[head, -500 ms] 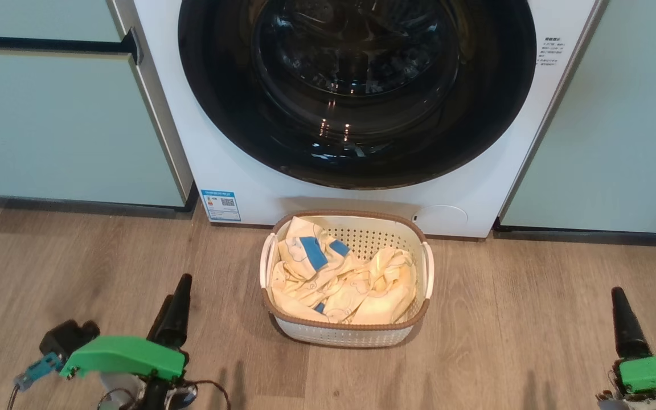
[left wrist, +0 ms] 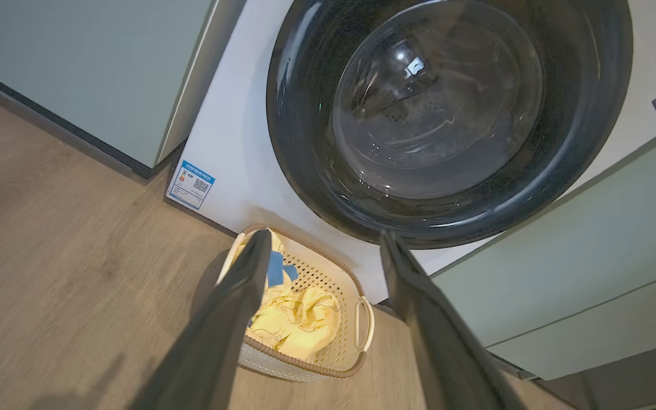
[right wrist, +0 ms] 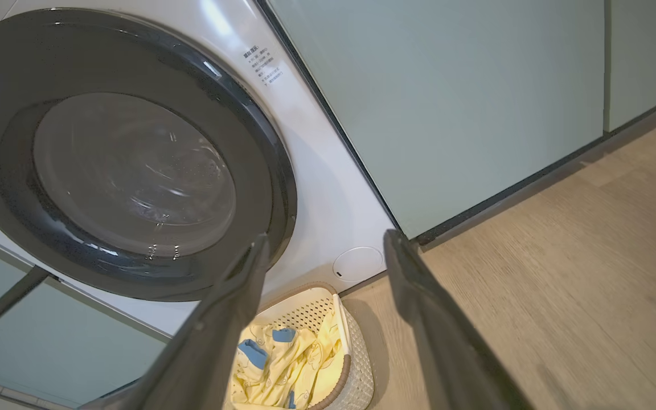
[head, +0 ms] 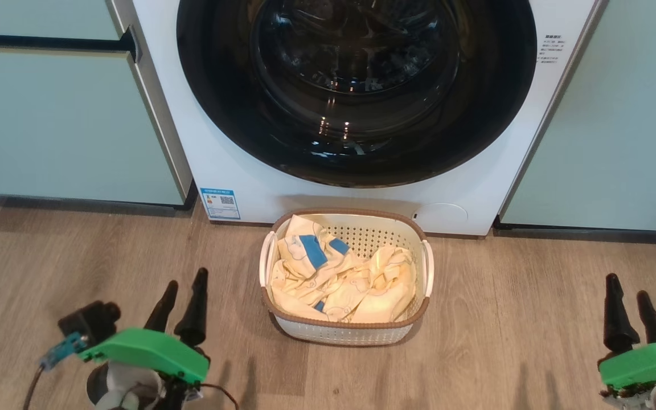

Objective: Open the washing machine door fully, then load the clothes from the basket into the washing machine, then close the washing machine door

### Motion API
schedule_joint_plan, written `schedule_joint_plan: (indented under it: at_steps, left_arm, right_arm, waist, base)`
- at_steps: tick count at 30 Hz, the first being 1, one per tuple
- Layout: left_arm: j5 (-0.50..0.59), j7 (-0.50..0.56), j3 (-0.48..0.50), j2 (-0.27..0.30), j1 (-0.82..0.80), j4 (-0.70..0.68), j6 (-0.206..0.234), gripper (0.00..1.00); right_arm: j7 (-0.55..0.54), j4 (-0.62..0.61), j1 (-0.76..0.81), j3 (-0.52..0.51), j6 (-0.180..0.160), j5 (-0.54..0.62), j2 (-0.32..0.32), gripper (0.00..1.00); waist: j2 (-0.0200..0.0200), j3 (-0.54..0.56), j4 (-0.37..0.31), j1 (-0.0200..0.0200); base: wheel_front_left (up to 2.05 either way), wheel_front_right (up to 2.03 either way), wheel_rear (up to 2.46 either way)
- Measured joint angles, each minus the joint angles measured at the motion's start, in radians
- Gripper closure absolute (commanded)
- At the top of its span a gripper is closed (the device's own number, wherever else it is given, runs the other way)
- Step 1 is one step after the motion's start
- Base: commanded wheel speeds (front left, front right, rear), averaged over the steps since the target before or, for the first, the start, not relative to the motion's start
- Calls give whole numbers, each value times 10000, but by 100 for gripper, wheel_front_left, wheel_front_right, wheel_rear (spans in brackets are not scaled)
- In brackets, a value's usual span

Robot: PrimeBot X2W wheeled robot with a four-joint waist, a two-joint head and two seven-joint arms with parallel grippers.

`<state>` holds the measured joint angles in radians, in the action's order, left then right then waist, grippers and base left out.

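Both grippers have risen since the earlier frame, each now showing two fingers. Head view: left gripper point(head: 187, 277) and right gripper point(head: 627, 286) stand open and empty over the wood floor point(head: 504, 341). The basket point(head: 339, 337), holding the clothes point(head: 351, 287), sits between them, just before the washing machine point(head: 248, 182). Its washing machine door point(head: 487, 114) is closed. Left wrist view: spread fingers point(left wrist: 231, 319) frame basket and door. Right wrist view: fingers point(right wrist: 436, 330) apart, nothing held.

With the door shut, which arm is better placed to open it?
Probably the left: the left gripper, open, is nearer the washing machine door, which lies ahead of its fingers in the left wrist view; the right gripper, open, sits farther out. The handle side is unclear.
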<state>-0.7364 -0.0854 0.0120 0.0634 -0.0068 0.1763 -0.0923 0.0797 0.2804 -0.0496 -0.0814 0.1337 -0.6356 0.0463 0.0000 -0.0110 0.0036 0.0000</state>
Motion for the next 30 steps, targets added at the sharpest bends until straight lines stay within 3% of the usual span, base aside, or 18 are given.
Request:
schedule_joint_plan:
  at_steps: [13, 30]
  left_arm:
    - [1707, -351, -514, 267, -17, -211, 426, 0]
    - [3453, -834, -813, 462, -111, -58, 514, 0]
  right_arm:
    - [391, -42, 1, -111, 0, 2215, -144, 0]
    - [894, -222, -4, 134, 0, 4263, -144, 0]
  waist:
    - [0, -17, 12, 0]
    - [0, -22, 27, 0]
  base:
    - [0, 0, 0]
    - [0, 0, 0]
